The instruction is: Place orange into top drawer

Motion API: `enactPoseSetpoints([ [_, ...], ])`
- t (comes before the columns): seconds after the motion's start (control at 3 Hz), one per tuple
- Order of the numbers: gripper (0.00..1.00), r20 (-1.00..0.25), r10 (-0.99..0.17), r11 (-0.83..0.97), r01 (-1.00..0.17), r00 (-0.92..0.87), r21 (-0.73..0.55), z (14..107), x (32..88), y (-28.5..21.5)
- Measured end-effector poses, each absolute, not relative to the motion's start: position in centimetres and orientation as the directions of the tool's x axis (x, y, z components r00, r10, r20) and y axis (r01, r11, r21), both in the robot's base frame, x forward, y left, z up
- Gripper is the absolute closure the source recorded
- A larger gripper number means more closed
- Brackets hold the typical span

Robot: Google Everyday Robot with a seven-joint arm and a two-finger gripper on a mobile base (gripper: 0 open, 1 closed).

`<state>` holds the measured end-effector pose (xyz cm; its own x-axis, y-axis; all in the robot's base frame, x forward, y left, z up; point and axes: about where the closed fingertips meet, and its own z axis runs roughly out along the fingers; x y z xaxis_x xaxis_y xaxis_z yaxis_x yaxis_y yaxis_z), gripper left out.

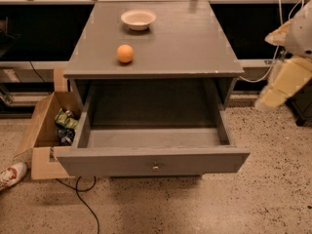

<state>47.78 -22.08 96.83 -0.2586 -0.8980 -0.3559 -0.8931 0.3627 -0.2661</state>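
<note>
The orange (125, 53) sits on the grey cabinet top (195, 48), left of centre and near the front edge. The top drawer (153, 161) is pulled out wide below it, and its inside looks empty. A small round knob (155, 167) marks the middle of its front panel. My gripper (265, 100) hangs at the end of the cream-white arm (292, 72) at the far right. It is beside the cabinet's right side, well apart from the orange and off to the right of the drawer.
A shallow cream-white bowl (138, 19) stands at the back of the cabinet top. A brown cardboard box (41, 130) with packets stands on the floor at the left. A shoe (10, 174) and a black cable (80, 199) lie on the speckled floor.
</note>
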Motion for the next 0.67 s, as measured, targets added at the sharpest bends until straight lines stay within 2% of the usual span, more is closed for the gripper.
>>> enactPoseSetpoints([
  [0.33,0.0,-0.531,-0.81,0.448,-0.847,-0.25,-0.285,95.85,55.44,-21.28],
  [0.67,0.0,-0.531,-0.81,0.448,-0.847,-0.25,-0.285,95.85,55.46,-21.26],
])
